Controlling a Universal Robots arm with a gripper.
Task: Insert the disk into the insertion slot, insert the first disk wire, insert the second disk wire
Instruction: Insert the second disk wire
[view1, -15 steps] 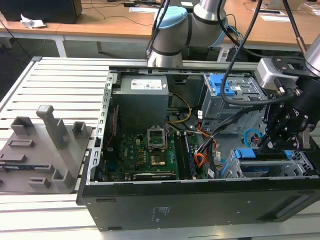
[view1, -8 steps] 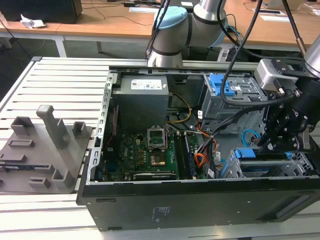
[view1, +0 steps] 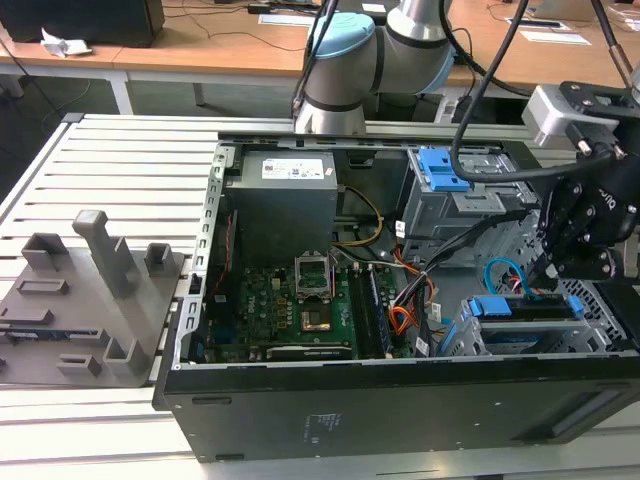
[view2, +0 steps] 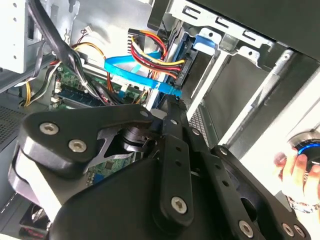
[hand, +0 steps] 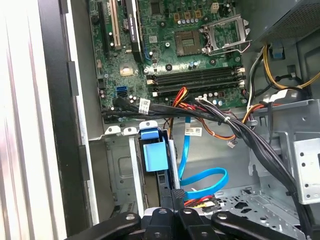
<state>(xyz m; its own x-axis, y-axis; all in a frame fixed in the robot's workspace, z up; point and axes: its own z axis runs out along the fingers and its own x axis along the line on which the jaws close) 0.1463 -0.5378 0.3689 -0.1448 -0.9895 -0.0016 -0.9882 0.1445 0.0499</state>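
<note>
The black linkage gripper (view1: 549, 272) is hanging at the exterior view's right end of the open black computer case (view1: 400, 400), its tips down among the cables. In the first wrist view its fingers (hand: 176, 196) are lying drawn together with no real gap. In the second wrist view the end of the flat bright-blue data cable (view2: 135, 75) is meeting the tips, though I cannot tell whether it is actually being pinched.

The silver-grey disk in its bright blue plastic carrier (view1: 525, 308) is already sitting down inside the low grey sheet-metal insertion slot (view1: 468, 338), at the near right corner of the case.

The main risk, as I judge it, is a connector going in crooked. The blue cable is looping loosely and could spring or twist, so the plug may be arriving tilted and jamming or bending at the disk's edge. The bunch of red, yellow and black power wires (view2: 155, 55) is crowding just beside the tips and could be snagged or pushed out of seat.

Room is tight. The slot's metal wall is standing close on one side, the thick black cable bundle (hand: 240, 130) is crossing on the far side, and the taller grey metal cage (view1: 450, 200) is rising beyond it. The clearest free way is straight up out of the case.

A person's hand (view2: 295, 167) is resting near a blue-lit knob outside the case, well apart from the tips.
</note>
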